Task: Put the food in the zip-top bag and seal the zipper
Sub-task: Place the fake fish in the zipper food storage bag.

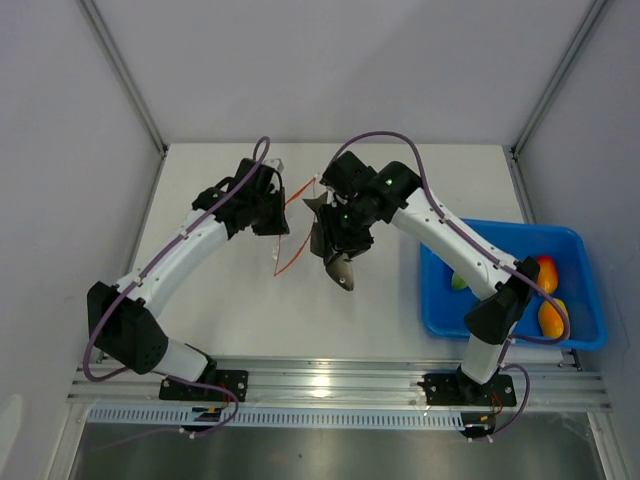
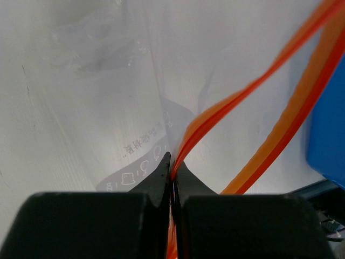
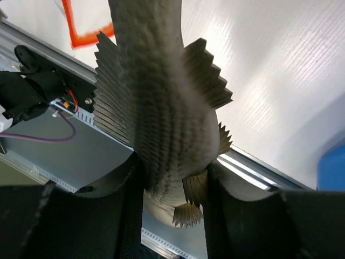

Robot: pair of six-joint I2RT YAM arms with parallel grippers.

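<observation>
You will find small grey printed characters and little pictograms on the zip-top bag, toward 7 o'clock in the left wrist view; they cannot be read.

Your plastic toy fish is matte grey, its fins ribbed with fine darker lines. Your left hand and right hand are black. The crinkly plastic bag is clear with grey print, its thin zipper strip orange-red. The plastic tray is blue, holding 2 yellow-orange toy fruits and 1 green piece; the surface is white.
</observation>
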